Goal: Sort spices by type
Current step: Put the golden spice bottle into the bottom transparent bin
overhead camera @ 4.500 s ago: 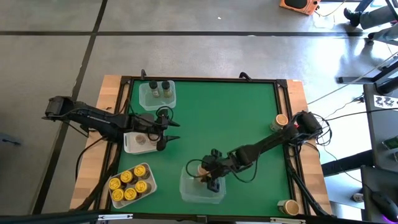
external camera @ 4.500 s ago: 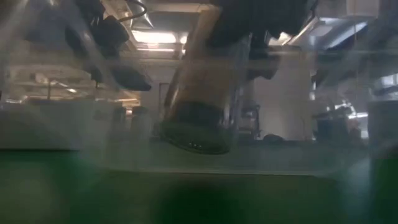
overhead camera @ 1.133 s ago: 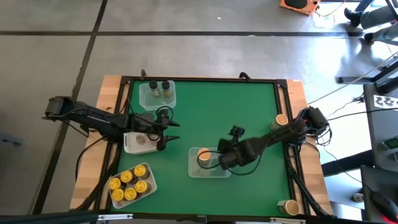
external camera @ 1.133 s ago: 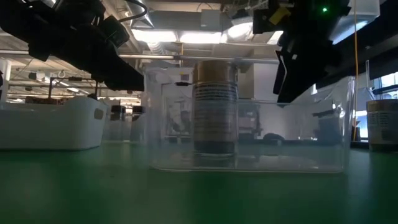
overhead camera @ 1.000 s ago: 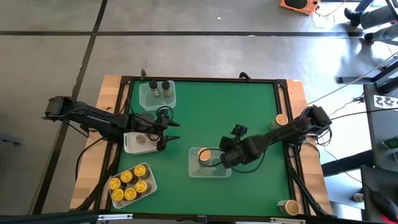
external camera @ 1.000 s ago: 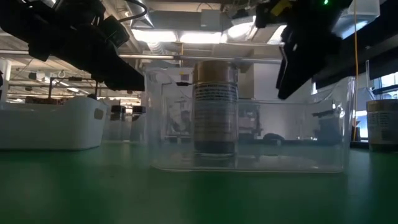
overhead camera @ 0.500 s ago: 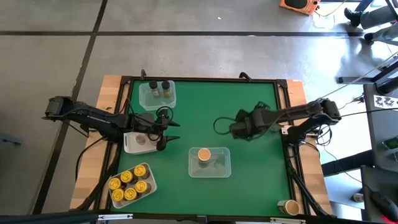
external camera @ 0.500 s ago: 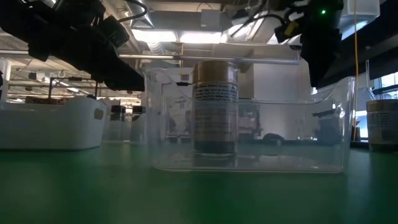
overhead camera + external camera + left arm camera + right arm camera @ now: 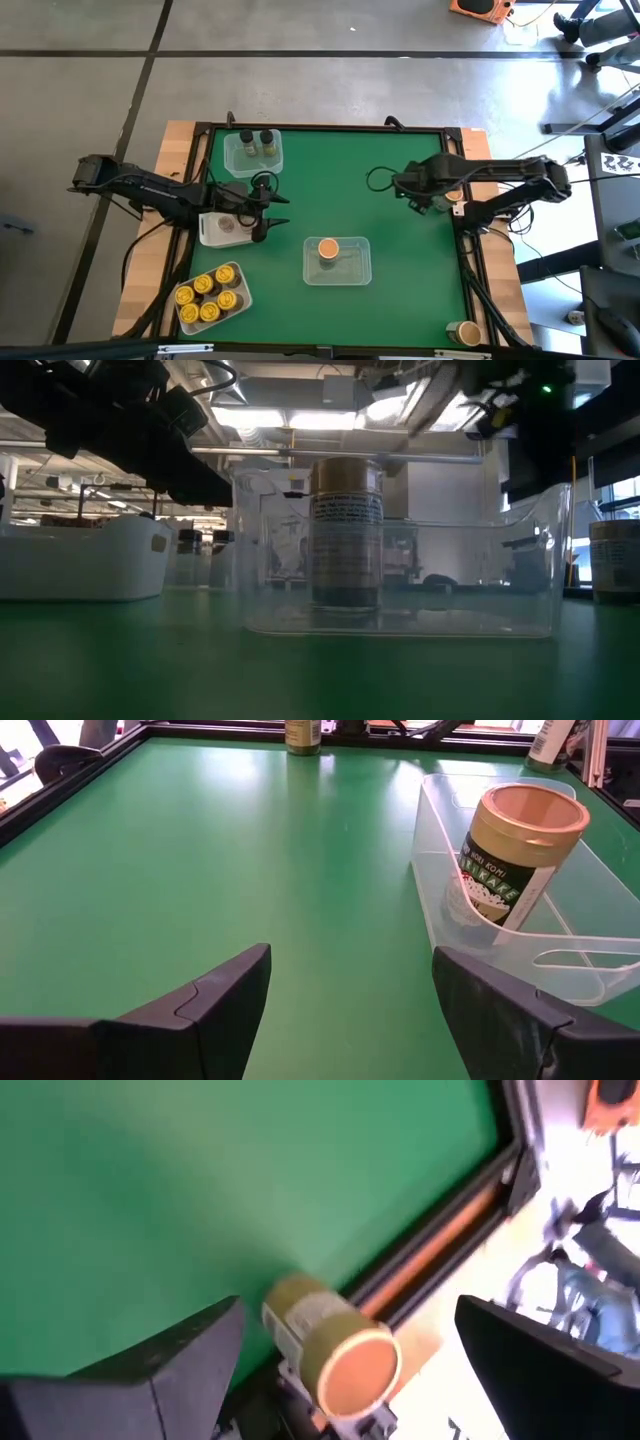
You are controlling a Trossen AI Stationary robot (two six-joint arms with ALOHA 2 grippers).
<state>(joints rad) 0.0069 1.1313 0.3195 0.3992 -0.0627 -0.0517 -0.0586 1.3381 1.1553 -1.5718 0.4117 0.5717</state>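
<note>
An orange-tan-lidded spice jar [image 9: 328, 249] stands upright on its base in a clear tray [image 9: 350, 272] near the table's middle; the left wrist view shows this jar [image 9: 520, 845] too. My left gripper [image 9: 272, 210] waits open to the left of that tray. My right gripper [image 9: 440, 195] hovers open near the table's right edge. Its wrist view looks down on a second orange-lidded jar [image 9: 335, 1345], which stands by the edge between and below the fingers, untouched.
A clear tray [image 9: 240, 158] at the far left holds two dark-lidded jars. A white tray [image 9: 208, 232] beside my left gripper holds one jar. At the near left, a tray [image 9: 236, 290] holds several yellow-lidded jars. Another jar [image 9: 465, 332] stands at the near right corner.
My right gripper has drawn away from the clear tray, risen and swung toward the table's right edge, tipping more steeply downward, its fingers now open wider. The jar, earlier held tilted, now stands upright in the clear tray.
</note>
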